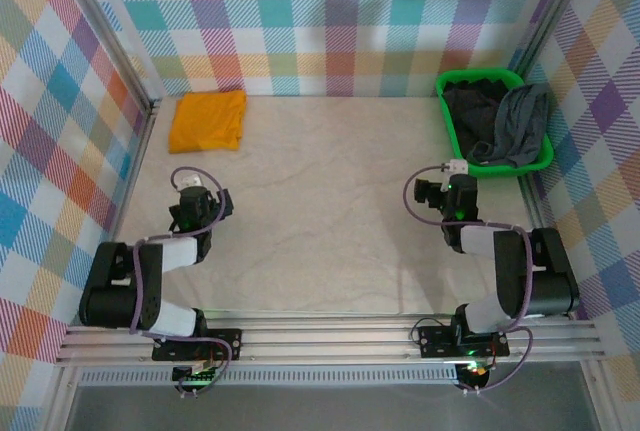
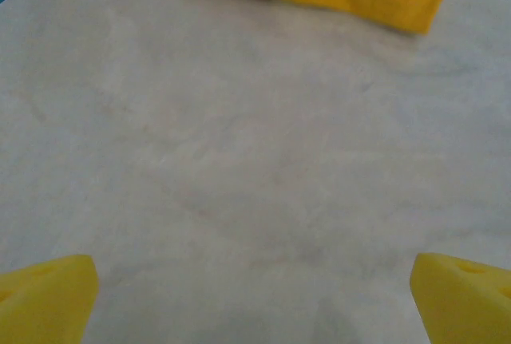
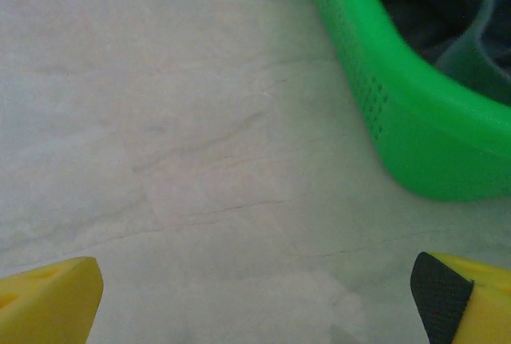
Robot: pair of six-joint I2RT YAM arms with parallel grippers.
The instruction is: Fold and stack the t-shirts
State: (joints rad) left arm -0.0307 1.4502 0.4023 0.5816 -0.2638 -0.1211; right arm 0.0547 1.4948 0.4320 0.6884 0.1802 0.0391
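While the grey tee [image 1: 520,123] and near-black tee [image 1: 470,116] lie bunched inside the green basket [image 1: 478,77], the folded mustard tee [image 1: 207,120] sits well apart from it, and the left gripper [image 2: 255,300] and the right gripper [image 3: 255,300], the latter near the basket, hang spread wide, grasping nothing

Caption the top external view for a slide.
Folded mustard-orange cloth t-shirt lies far left; grey cloth t-shirt and near-black t-shirt sit in the bright green plastic basket.
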